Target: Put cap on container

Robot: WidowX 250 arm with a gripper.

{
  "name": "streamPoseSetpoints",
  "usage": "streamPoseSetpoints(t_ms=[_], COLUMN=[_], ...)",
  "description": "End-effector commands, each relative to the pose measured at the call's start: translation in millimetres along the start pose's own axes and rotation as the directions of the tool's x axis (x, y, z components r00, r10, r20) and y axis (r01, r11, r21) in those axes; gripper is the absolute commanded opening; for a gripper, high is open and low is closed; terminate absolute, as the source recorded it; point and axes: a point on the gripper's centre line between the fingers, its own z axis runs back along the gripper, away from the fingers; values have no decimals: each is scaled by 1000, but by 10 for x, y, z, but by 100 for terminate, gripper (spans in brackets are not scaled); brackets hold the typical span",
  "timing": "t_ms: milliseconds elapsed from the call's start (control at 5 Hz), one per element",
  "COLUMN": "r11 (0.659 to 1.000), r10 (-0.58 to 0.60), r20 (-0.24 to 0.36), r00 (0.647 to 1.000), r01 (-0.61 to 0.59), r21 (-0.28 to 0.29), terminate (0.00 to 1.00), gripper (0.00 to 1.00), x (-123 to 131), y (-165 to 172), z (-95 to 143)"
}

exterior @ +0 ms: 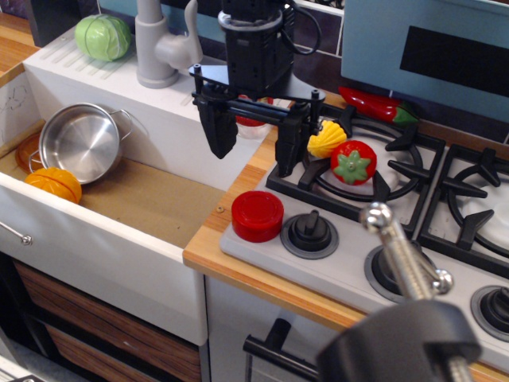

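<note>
The red cap (257, 216) lies flat on the stove's grey front panel, left of a black knob (309, 232). The container (253, 121) stands on the counter behind my gripper. Only a bit of its clear body and red label shows between the fingers. My gripper (253, 159) hangs open and empty above the counter's edge by the sink. Its left finger (219, 131) and right finger (286, 151) stand wide apart. The gripper is above and behind the cap and in front of the container, touching neither.
A tomato (353, 161) and a yellow toy (326, 139) lie on the stove grate (398, 171), and a red pepper lies behind it. The sink (151, 199) holds a steel pot (79, 143) and an orange toy (53, 185). The grey faucet (159, 48) and a green cabbage (103, 37) stand behind it. A metal rod (406, 255) blocks the foreground right.
</note>
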Motion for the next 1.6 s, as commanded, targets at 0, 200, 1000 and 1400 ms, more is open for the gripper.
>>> streamPoseSetpoints(t_ms=[0,200,1000,1400], r11=[1000,1000,999,999], r10=[0,-2,17,35], r20=[0,4,54,60], r00=[1000,1000,998,998], r01=[0,2,-18,-36], r21=[0,5,30,7], terminate=[0,0,0,0], gripper=[100,100,100,0], x=[0,-9,165,271], y=[0,4,35,-14], z=[0,-112,-643,-465])
